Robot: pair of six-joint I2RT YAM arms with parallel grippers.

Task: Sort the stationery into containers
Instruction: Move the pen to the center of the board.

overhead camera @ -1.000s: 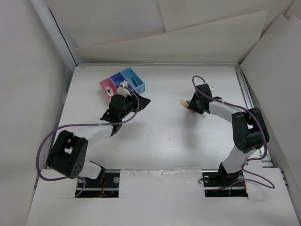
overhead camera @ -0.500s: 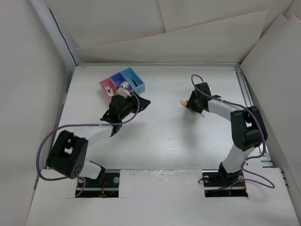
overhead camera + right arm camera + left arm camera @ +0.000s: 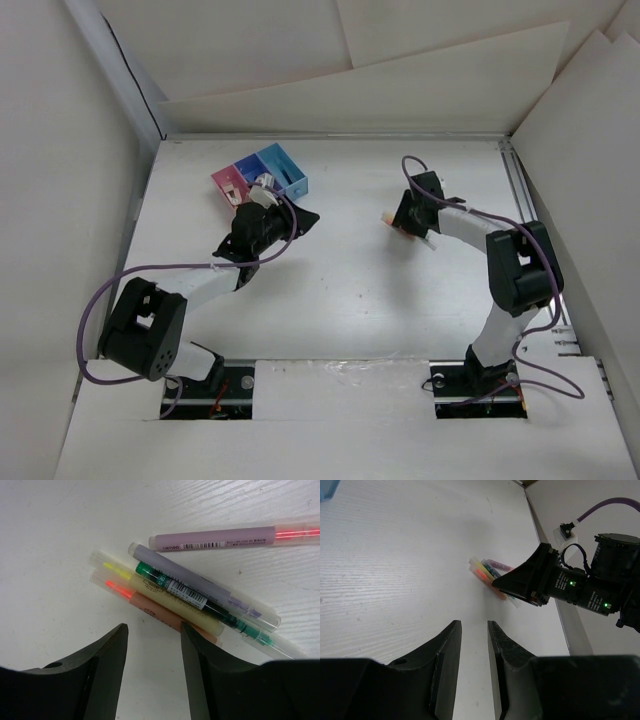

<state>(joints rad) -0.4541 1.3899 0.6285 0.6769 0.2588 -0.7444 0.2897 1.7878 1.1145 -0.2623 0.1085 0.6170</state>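
Several pens lie in a loose pile on the white table (image 3: 60, 530): a purple pen (image 3: 225, 539), a lavender pen (image 3: 200, 582), a green pen (image 3: 210, 602), a yellow highlighter (image 3: 165, 596) and a pink-orange highlighter (image 3: 152, 611). The pile also shows in the top view (image 3: 389, 218) and the left wrist view (image 3: 489, 571). My right gripper (image 3: 152, 630) is open and empty, just above the pink-orange highlighter's near side. My left gripper (image 3: 473, 626) is narrowly open and empty, over bare table beside the pink, dark blue and light blue containers (image 3: 283, 172).
The containers stand at the table's far left. White walls enclose the table on three sides. A metal rail (image 3: 522, 200) runs along the right edge. The right arm's black wrist (image 3: 570, 587) sits right behind the pens.
My right gripper has shifted slightly left and away from the base, closer over the pens. My left arm has not moved.
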